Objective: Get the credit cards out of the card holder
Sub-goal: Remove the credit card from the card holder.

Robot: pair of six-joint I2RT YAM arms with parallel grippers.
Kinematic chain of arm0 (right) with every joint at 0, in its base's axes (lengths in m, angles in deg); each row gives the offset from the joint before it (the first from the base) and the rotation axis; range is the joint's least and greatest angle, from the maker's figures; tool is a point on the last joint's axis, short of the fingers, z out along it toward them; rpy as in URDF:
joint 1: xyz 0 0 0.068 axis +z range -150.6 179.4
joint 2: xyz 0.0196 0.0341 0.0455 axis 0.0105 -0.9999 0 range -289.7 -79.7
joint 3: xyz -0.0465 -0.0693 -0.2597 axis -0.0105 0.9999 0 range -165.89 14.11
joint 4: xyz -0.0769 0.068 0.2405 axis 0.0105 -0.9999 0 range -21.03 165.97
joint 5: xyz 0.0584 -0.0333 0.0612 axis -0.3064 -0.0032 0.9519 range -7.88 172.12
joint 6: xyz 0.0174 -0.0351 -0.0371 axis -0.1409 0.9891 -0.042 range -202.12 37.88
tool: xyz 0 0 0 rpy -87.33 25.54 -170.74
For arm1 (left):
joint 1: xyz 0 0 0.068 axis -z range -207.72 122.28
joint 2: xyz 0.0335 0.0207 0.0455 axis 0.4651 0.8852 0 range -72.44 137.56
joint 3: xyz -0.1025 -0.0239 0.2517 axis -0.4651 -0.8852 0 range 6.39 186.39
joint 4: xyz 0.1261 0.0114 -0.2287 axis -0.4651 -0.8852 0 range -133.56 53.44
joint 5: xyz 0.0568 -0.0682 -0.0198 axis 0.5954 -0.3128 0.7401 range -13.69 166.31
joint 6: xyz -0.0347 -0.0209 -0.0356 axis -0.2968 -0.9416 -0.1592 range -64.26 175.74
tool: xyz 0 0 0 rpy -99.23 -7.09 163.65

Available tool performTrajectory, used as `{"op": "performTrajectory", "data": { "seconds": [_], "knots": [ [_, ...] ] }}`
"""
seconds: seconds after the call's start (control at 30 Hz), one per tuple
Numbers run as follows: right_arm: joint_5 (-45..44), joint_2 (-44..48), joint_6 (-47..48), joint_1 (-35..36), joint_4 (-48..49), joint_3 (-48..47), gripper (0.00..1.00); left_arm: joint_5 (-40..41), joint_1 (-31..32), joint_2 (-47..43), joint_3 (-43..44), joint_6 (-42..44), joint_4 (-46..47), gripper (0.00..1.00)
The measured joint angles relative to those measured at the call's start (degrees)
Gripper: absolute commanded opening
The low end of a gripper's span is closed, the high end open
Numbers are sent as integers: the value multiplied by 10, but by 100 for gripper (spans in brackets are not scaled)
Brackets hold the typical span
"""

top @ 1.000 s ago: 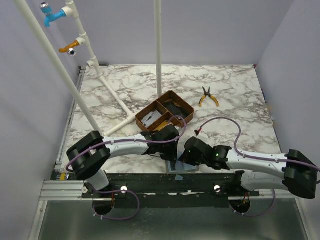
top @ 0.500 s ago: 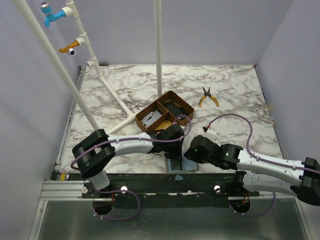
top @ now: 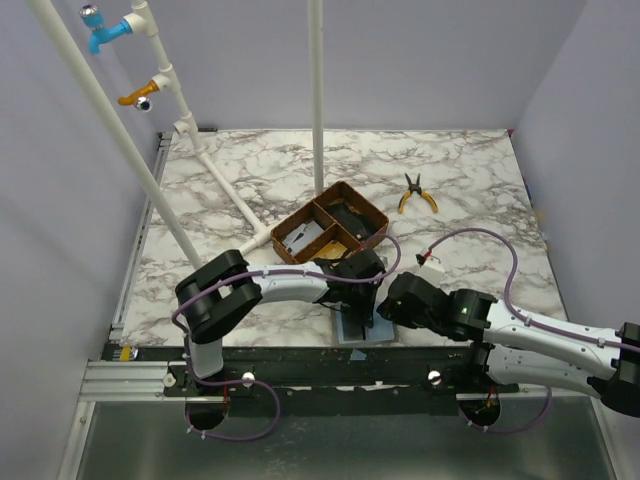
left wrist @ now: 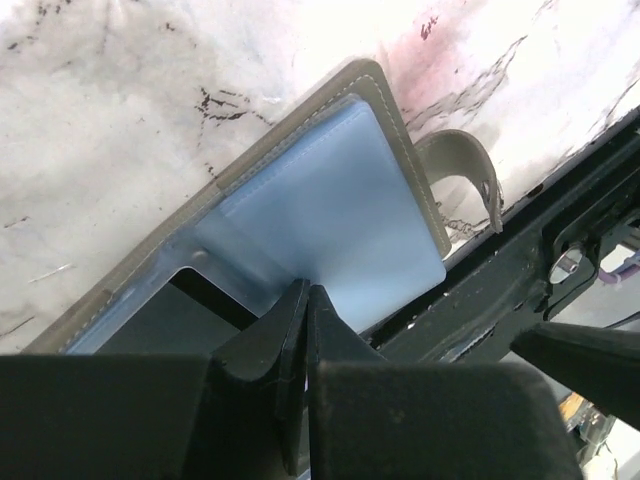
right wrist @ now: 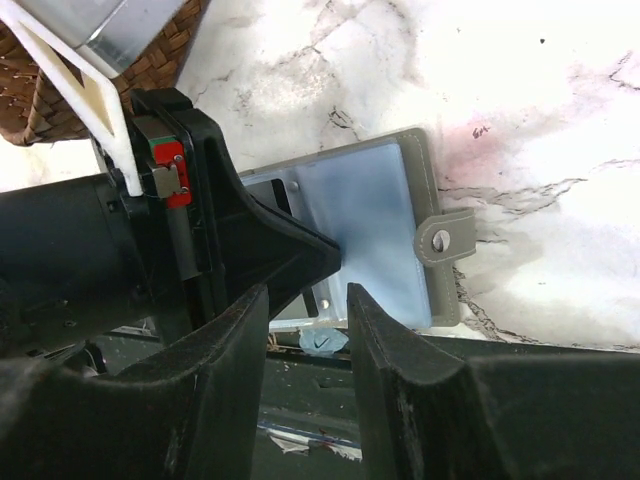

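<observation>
At the near table (top: 470,190) edge, left gripper (left wrist: 305,289) tips together on open card holder (left wrist: 340,190), right gripper (right wrist: 307,296) apart.

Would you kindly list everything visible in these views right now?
white-and-grey marble table: one, white veined grey, under everything
grey folding card holder: one, grey, pale blue inside, open at table's near edge
brown wooden three-compartment tray: one, brown, mid-table
yellow-handled pliers: one, yellow and black, right of tray
white plastic pipes: several, white, left and centre
left pincer: one, black, fingers together on the holder's inside
right pincer: one, black, open, beside the left pincer
</observation>
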Motion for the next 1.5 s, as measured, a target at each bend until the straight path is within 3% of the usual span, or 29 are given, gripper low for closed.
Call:
{"op": "performTrajectory", "data": {
  "seconds": [0.47, 0.87, 1.5],
  "knots": [
    [13, -10, -3, 0, 26, 25, 40, 12, 0, -8, 3, 13, -16, 6],
    [54, -57, -2, 0, 114, 44, 38, 32, -6, -65, -12, 19, -41, 7],
    [90, -148, 19, -5, 217, 59, 37, 60, -30, -174, -126, 12, -52, 7]
  ]
}}
